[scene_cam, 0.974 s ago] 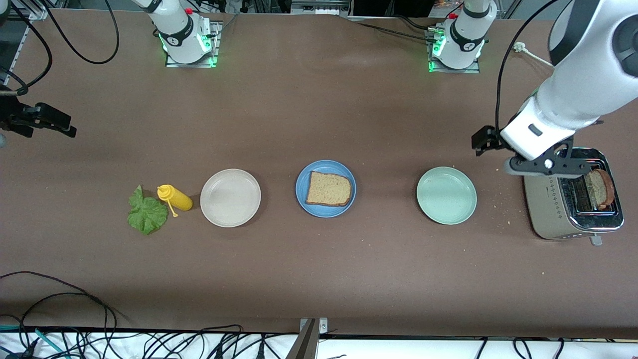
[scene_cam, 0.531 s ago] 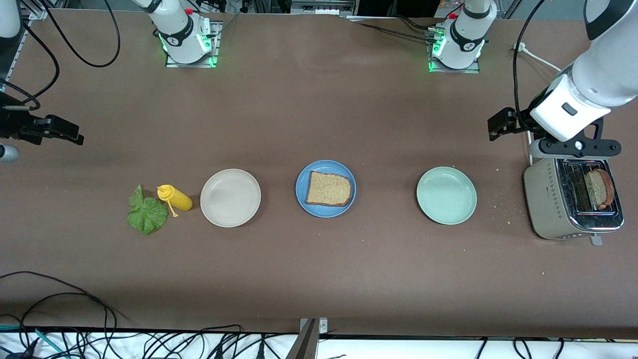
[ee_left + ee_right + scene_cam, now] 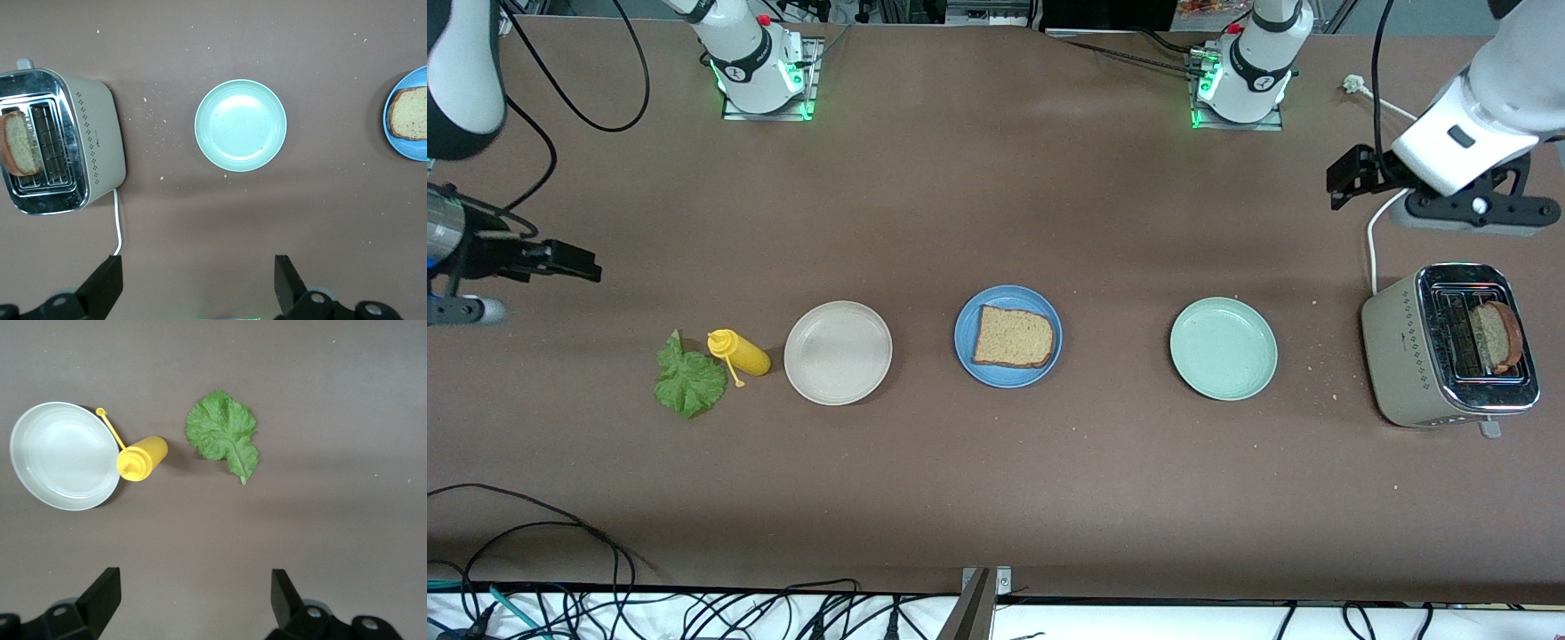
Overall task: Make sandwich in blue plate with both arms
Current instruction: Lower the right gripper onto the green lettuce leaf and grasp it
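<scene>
blue plate (image 3: pixel 965 351) at table centre, one bread slice (image 3: pixel 1012 337) flat on it. second bread slice (image 3: pixel 1492 337) upright in toaster (image 3: pixel 1405 356) slot at the left arm's end, 3 o'clock from the plate. pale green plate (image 3: pixel 1223 348) between the two. beige plate (image 3: pixel 838 352) at 9 o'clock, then yellow bottle (image 3: pixel 738 353) on its side, then lettuce leaf (image 3: pixel 687 382). left gripper (image 3: pixel 198 285) up over bare table, 12 o'clock of the toaster, jaws spread, empty. right gripper (image 3: pixel 193 600) over bare table, 10 o'clock of the lettuce, jaws spread, empty.
</scene>
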Robot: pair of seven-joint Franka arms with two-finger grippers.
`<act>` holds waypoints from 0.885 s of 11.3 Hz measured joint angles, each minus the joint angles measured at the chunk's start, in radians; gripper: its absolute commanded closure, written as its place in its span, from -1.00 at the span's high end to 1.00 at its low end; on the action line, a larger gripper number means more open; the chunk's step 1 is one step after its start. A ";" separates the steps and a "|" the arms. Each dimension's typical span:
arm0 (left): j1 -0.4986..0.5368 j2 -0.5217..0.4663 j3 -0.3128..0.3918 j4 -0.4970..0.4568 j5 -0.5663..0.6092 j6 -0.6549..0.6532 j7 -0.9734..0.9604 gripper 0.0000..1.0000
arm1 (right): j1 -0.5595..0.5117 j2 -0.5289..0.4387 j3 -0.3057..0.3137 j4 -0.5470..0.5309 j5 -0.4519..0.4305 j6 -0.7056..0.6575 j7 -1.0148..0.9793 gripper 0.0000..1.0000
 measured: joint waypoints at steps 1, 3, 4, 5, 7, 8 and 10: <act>-0.027 -0.028 0.029 -0.020 -0.003 0.000 0.002 1.00 | 0.000 0.037 0.000 0.001 0.000 0.020 -0.002 1.00; -0.044 -0.044 0.043 -0.036 -0.021 -0.006 0.003 1.00 | 0.000 0.111 0.000 0.007 0.000 0.066 -0.014 1.00; -0.047 -0.041 0.044 -0.039 -0.024 -0.013 0.003 1.00 | 0.000 0.139 0.000 0.017 0.000 0.083 -0.046 1.00; -0.048 -0.038 0.044 -0.043 -0.024 -0.017 0.003 1.00 | -0.001 0.161 0.000 0.023 0.000 0.105 -0.082 1.00; -0.048 -0.027 0.045 -0.045 -0.025 -0.017 0.003 1.00 | -0.021 0.210 -0.001 0.007 0.001 0.178 -0.140 1.00; -0.048 -0.021 0.046 -0.046 -0.025 -0.017 0.003 1.00 | -0.034 0.235 -0.001 -0.032 0.002 0.245 -0.161 1.00; -0.048 -0.008 0.052 -0.043 -0.025 -0.016 0.003 1.00 | -0.046 0.262 0.000 -0.143 0.014 0.371 -0.169 1.00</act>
